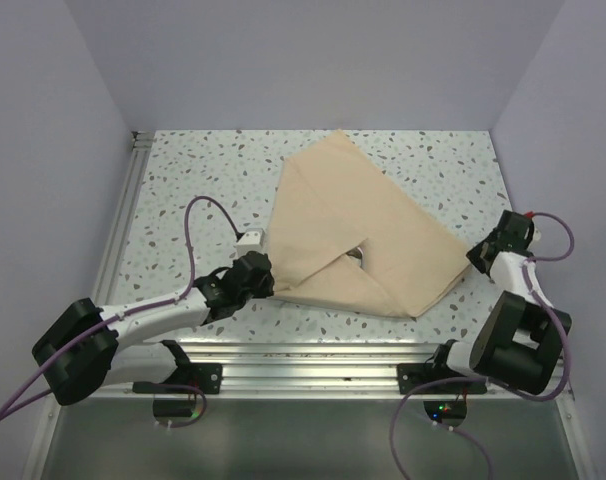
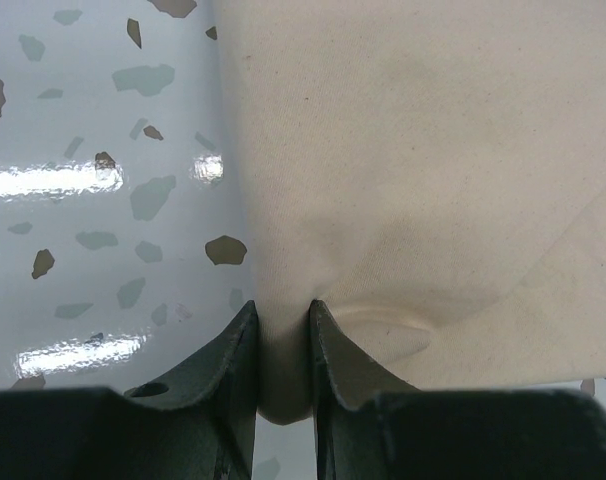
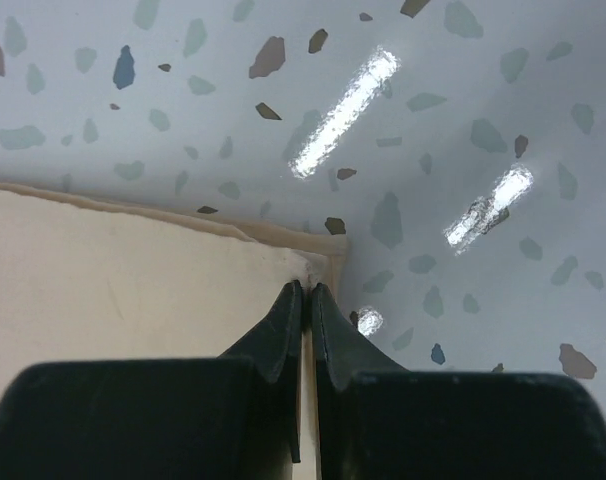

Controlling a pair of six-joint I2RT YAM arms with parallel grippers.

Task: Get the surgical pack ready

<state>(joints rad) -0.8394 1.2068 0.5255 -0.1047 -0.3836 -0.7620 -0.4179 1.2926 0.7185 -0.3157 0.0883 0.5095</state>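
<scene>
The tan cloth (image 1: 353, 225) lies folded over on the speckled table, its flaps meeting around a small dark gap (image 1: 358, 256). The tray, sachets and instruments are hidden. My left gripper (image 1: 266, 273) is at the cloth's near left edge. In the left wrist view it (image 2: 283, 325) is shut on a pinched fold of the cloth (image 2: 413, 150). My right gripper (image 1: 476, 256) is at the cloth's right corner. In the right wrist view it (image 3: 308, 292) is shut on the hemmed corner of the cloth (image 3: 133, 290), low over the table.
An aluminium rail (image 1: 120, 235) runs along the table's left edge, and slotted rails (image 1: 313, 352) run along the near edge by the arm bases. Lilac walls close in the back and both sides. Purple cables (image 1: 193, 225) loop over both arms.
</scene>
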